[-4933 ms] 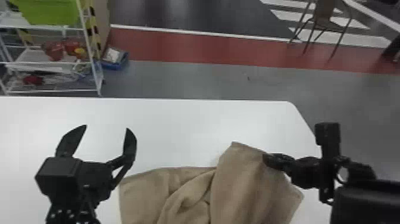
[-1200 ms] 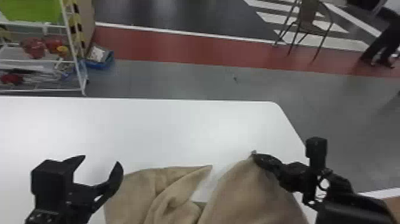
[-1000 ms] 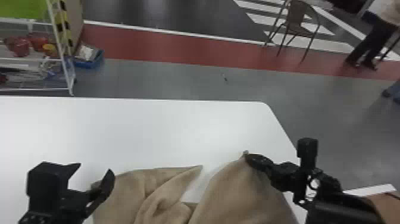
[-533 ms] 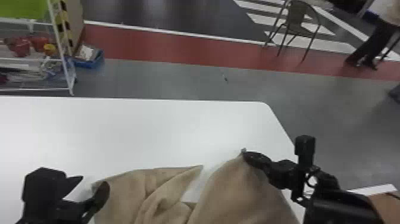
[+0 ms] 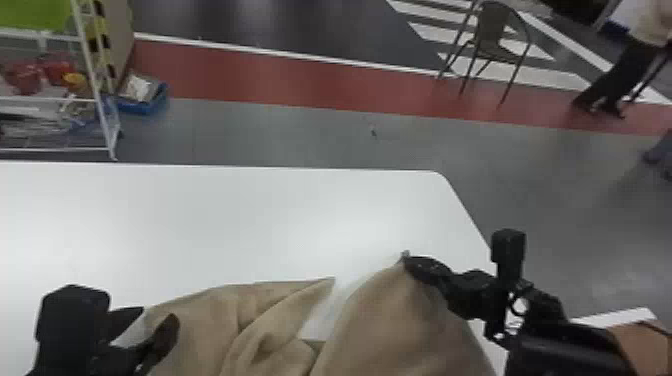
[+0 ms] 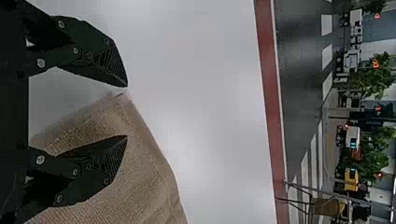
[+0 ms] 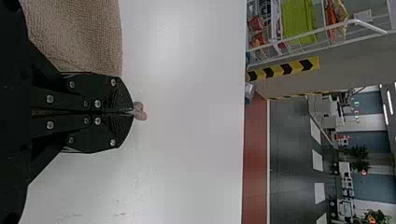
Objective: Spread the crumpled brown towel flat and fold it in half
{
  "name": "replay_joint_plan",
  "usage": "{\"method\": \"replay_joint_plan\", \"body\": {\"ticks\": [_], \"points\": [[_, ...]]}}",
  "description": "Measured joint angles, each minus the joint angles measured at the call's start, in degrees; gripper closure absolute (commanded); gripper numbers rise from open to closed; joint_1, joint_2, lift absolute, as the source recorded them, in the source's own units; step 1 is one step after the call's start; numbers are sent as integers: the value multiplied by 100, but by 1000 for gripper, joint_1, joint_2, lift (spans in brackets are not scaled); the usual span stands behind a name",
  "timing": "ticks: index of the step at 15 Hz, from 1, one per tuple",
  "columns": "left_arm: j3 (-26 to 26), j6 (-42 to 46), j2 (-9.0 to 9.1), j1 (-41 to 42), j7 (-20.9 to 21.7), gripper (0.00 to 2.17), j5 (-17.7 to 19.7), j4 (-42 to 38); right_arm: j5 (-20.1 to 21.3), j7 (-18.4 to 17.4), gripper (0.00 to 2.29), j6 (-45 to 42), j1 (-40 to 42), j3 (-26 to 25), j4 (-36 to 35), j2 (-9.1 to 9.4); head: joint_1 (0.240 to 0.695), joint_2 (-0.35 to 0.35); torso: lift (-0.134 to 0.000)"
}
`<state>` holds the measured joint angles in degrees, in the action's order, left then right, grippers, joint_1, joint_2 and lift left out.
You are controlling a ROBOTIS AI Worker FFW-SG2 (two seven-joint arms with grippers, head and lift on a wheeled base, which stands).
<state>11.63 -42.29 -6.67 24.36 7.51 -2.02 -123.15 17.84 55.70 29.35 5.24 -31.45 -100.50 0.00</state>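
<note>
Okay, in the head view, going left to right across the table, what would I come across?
Left gripper, towel's rumpled left part, bare wedge of white table, towel's peaked right part, right gripper pinching that peak.

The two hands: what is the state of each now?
Left hand: open, at the towel's corner.
Right hand: closed, holding another corner of the towel.
</note>
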Motion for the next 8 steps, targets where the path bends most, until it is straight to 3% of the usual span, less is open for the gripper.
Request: {"method": "replay_joint_plan", "body": {"ticks": [2,4,6,8], "points": [[6,-3,7,-8,-4,913,5,17,0,13,1119,-16,3,-7,-3,0,695,-320,-122],[12,-3,9,-10,-23,1345,10,18,-28,28,1119,-20,3,-18,-4,0,695,-321,-122],[27,9,10,1,-90,1436,10,-22,-115,35,1119,-20,18,-37,-6,0,695,-319,-122],[21,23,10,30,-118,1781,48,-123,-187,58,1119,-20,50,-70,-78,0,695,-321,-122]]}}
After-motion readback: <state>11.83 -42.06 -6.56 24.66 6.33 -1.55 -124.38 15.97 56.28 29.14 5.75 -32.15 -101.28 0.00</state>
